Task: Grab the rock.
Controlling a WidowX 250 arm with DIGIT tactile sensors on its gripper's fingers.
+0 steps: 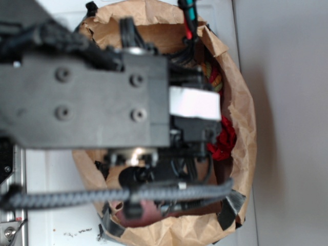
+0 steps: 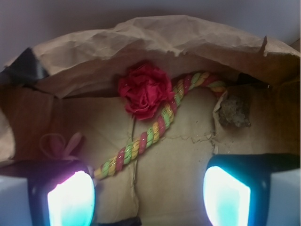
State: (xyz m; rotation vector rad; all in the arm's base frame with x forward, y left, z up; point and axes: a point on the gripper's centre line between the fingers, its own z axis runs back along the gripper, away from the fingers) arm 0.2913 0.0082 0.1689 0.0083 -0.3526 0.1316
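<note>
Two views: your exterior camera is mostly blocked by the black arm (image 1: 87, 97); the wrist camera looks down into the box.
Box: a cardboard floor (image 2: 178, 160) ringed by a crumpled brown paper wall (image 2: 155, 37), dark tape at its far left corner.
Gripper: you see the gripper (image 2: 148, 197) spread wide, one glowing fingertip (image 2: 70, 200) at the near left and the other at the near right, with cardboard and the rope's near end between them and nothing held.
Rock: the rock (image 2: 233, 111) sits at the far right of the floor, close under the paper wall, well beyond the right fingertip and apart from it.
Flower: the red flower (image 2: 145, 89) lies at the far middle, left of the rock.
Rope: a twisted rope (image 2: 150, 134) in pink, yellow and green runs from the near left up toward the rock, passing just beside the flower.
Pink item: a pale pink bow-like shape (image 2: 61, 146) rests near the left fingertip; you cannot tell what it is.
</note>
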